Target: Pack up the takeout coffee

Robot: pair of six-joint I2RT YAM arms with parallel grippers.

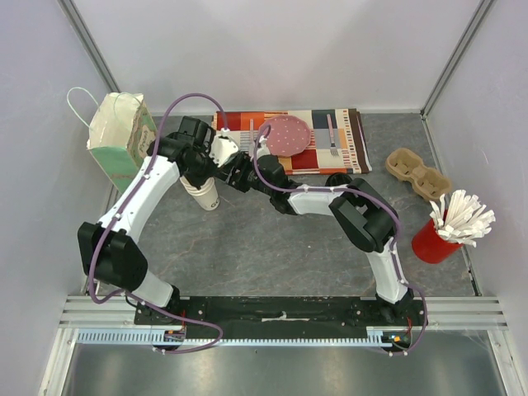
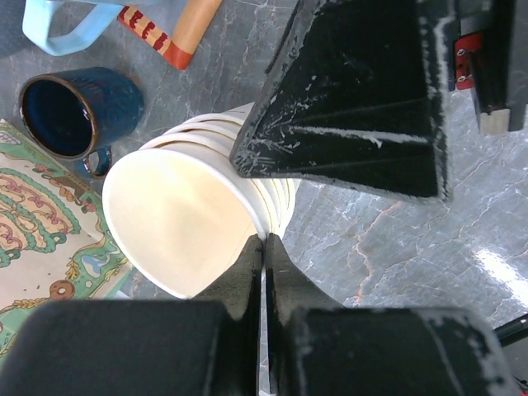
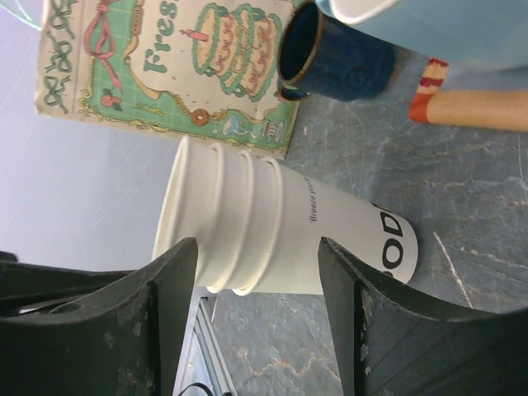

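Cream-white paper cups [image 1: 206, 196] with a dark printed mark stand nested in one stack on the grey table, next to the paper bag. My left gripper [image 2: 265, 241] is shut on the rim of the top cup [image 2: 177, 219]; it also shows in the top view [image 1: 200, 167]. My right gripper [image 3: 258, 244] is open, its jaws on either side of the stack [image 3: 272, 231] just below the rims, with gaps to it. It reaches in from the right in the top view [image 1: 231, 171]. Black lids are partly in view behind my right arm.
A green printed paper bag [image 1: 120, 136] stands left of the cups. A navy mug [image 2: 70, 111] and a light blue mug [image 2: 58, 25] sit close behind. A placemat with a pink plate [image 1: 286, 134] and fork [image 1: 332, 136], a cardboard cup carrier [image 1: 419, 175] and a red cup of stirrers [image 1: 450, 227] lie right.
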